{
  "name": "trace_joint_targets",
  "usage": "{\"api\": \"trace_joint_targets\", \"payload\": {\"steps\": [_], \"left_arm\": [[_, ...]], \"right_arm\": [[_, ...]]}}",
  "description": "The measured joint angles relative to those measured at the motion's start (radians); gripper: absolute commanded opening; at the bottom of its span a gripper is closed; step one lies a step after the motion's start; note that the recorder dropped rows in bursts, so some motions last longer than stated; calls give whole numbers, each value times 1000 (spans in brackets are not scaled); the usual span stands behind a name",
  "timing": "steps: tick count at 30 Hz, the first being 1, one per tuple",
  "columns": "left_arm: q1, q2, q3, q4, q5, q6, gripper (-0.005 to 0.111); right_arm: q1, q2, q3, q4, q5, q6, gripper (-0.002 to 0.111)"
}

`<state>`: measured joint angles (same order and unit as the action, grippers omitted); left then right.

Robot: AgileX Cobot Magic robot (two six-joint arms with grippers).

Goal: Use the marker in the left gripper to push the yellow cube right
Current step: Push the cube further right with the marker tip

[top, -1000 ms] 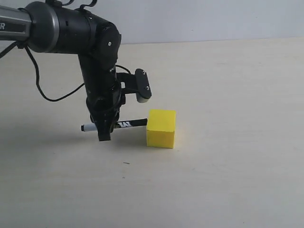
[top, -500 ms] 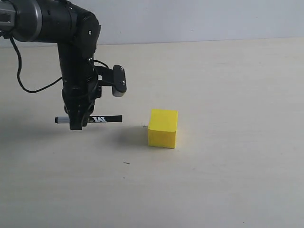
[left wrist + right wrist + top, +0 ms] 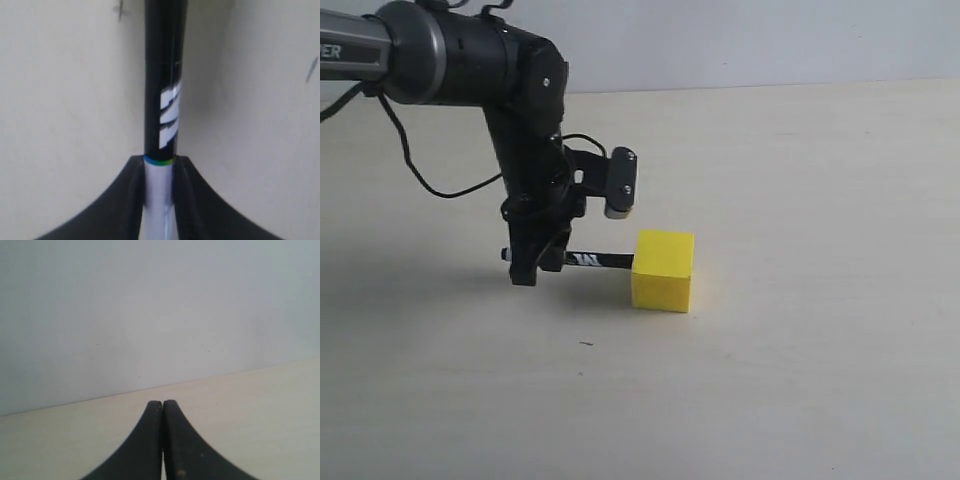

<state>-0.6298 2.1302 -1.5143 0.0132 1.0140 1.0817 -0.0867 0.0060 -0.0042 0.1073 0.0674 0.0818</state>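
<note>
The white half of the marker (image 3: 596,261) is mostly hidden behind the left hand (image 3: 534,268), which points straight down and clamps it level, just above the table (image 3: 800,180). Its black, lettered end meets the left face of the yellow cube (image 3: 663,270), a matte, sharp-edged block. The right hand (image 3: 162,412) has its fingers pressed together.

So the left arm (image 3: 490,65) is coming in from the upper left of the exterior view and bending down hard at the wrist, so the left gripper (image 3: 532,268) is pointing pretty much straight down. Its fingers (image 3: 117,200) are squeezing the marker (image 3: 586,261) sideways between them. The wrist's little camera module (image 3: 618,182) is sticking out to the side. The right gripper (image 3: 163,407) is sitting fully closed, fingertips pressing together.
</note>
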Motion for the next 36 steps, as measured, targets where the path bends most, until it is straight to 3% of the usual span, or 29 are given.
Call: {"api": "trace_joint_targets", "payload": {"steps": [7,14,17,22,27,36], "left_arm": [[-50,19,-51,-31,8,0,0],[34,19,-51,25,189,-72,0],[49,19,-51,40,191,-85,0],[-48,27,-67,-4,116,-92,0],[-130,75,-195,-96,105,-87,0],[-70,85,-203,-4,194,-128,0]], "right_arm": [[0,0,0,0,0,0,0],[0,0,0,0,0,0,0],[0,0,0,0,0,0,0],[0,0,0,0,0,0,0],[0,0,0,0,0,0,0],[0,0,0,0,0,0,0]]}}
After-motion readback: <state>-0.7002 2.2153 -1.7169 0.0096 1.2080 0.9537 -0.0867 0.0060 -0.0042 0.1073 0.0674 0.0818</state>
